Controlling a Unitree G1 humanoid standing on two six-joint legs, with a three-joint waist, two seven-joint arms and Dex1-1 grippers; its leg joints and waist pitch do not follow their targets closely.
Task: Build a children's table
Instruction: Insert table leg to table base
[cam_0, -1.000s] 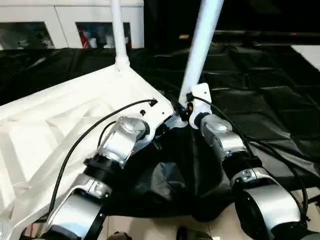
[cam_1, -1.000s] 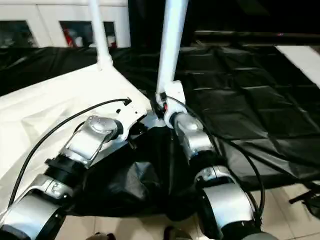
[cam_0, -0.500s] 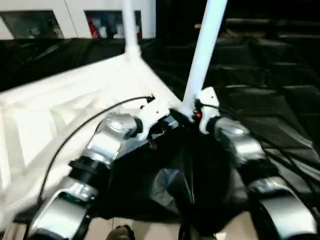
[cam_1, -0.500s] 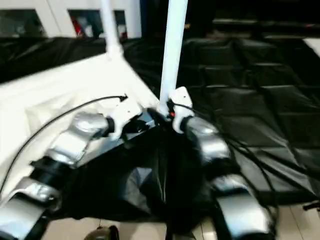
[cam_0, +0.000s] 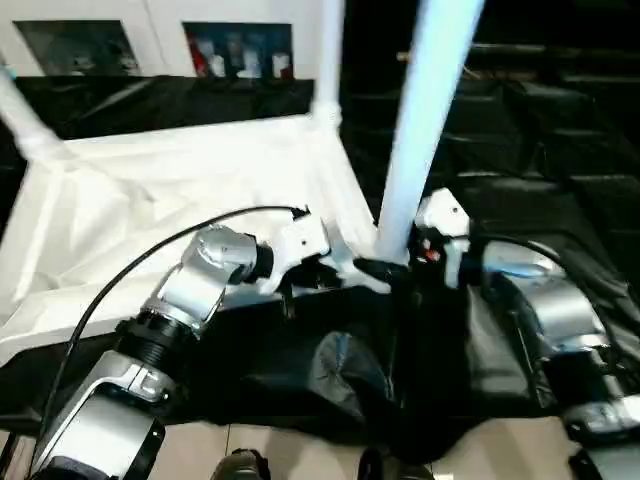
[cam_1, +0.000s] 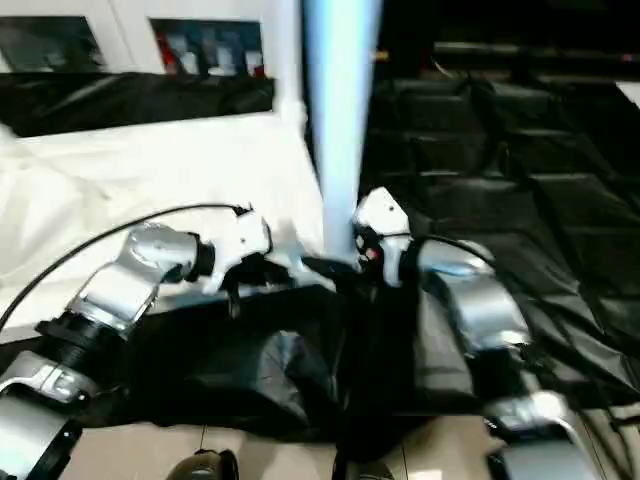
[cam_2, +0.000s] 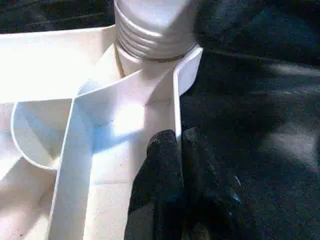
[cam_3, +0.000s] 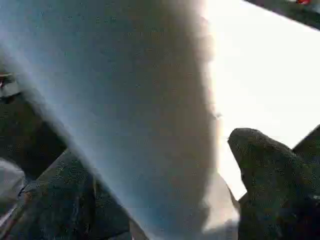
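The children's table lies upside down, its white top (cam_0: 170, 200) showing the ribbed underside. White legs stand in the far corner (cam_0: 328, 60) and the left corner (cam_0: 25, 125). The near leg (cam_0: 430, 120) rises from the corner socket (cam_2: 150, 80), where its threaded end (cam_2: 150, 35) sits. My left gripper (cam_2: 178, 145) is shut on the top's rim wall just beside that socket. My right gripper (cam_0: 400, 262) is open around the base of the near leg, one black finger (cam_3: 267, 170) on each side of the tube.
Black sheeting (cam_0: 560, 130) covers the ground around and under the table. White cabinets (cam_0: 150, 30) with glass fronts stand along the back. Pale tiled floor (cam_0: 290, 450) shows at the near edge. A black cable (cam_0: 150, 260) loops over my left forearm.
The camera has swung, so the table's left corner and its leg have come into view. My left gripper keeps its hold at the near corner, my right gripper has opened around the leg, and the near leg now stands more upright.
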